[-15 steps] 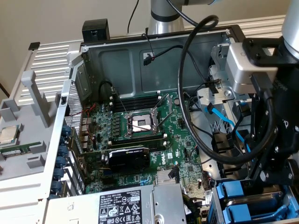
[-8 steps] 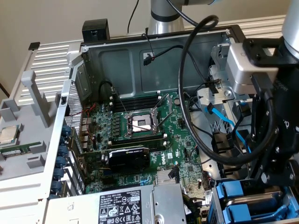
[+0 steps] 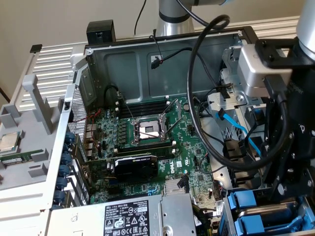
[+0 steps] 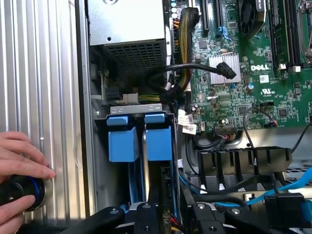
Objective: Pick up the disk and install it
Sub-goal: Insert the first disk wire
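Note:
The disk (image 4: 158, 139) stands on edge in the drive bay at the case's corner, its blue plastic frame (image 3: 246, 201) uppermost and a strip of silver metal showing beside it. A second blue frame (image 4: 122, 141) sits right next to it in the same bay. My gripper (image 4: 175, 214) hangs just above the bay, and its black fingers (image 4: 146, 214) stand apart with nothing between them. In the exterior view the gripper (image 3: 288, 194) is at the lower right, directly over the blue frames.
A person's hand (image 4: 19, 161) rests on a black knob (image 4: 22, 192) on the ribbed table top beside the case. The grey power-supply box (image 3: 133, 216) lies beside the bay. Thick black cables (image 3: 197, 98) and a blue data cable (image 3: 241, 130) cross near the motherboard (image 3: 147, 147). A processor chip (image 3: 9, 141) lies on the left tray.

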`<state>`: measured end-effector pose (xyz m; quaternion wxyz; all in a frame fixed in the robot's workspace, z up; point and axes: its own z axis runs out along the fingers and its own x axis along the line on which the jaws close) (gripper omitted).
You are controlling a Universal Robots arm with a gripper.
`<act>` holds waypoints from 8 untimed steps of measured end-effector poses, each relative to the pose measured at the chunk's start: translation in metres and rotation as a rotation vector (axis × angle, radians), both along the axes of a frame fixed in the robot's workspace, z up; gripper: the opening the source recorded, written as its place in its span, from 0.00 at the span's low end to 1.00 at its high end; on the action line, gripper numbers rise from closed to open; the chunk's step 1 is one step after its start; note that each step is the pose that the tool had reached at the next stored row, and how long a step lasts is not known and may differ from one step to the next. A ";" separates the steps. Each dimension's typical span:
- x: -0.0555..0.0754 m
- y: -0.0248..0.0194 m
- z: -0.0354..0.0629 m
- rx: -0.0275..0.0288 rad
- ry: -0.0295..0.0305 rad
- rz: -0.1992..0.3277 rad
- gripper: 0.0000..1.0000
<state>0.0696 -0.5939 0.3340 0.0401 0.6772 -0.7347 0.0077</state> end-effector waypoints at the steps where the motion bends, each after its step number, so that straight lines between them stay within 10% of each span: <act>1: 0.000 0.0005 0.0003 -0.0021 -0.0022 0.000 0.31; 8: -0.003 0.0023 0.0014 -0.0129 -0.0139 0.000 0.31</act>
